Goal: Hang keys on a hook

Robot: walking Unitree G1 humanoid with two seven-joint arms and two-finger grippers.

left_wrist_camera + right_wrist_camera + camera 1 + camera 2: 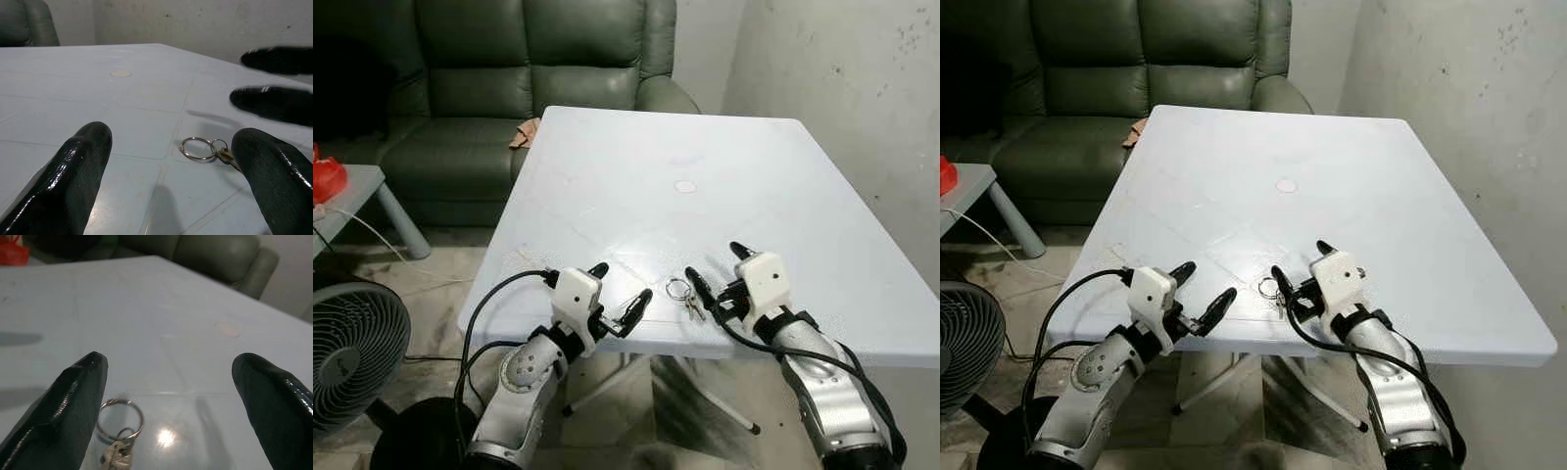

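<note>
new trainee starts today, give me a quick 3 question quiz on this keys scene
1. True or false: the keys lie on the white table, near its front edge.
2. Which gripper is nearest the keys? A) left gripper B) right gripper
3. What stands beyond the table's far edge?

Key:
1. True; nothing holds them.
2. B; its jaws are open, with the key ring beside one finger. The left gripper's jaws are open too.
3. A dark green sofa.

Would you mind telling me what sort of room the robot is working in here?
Probably a home living room: a green sofa stands behind the white table, and a floor fan sits beside it.
</note>
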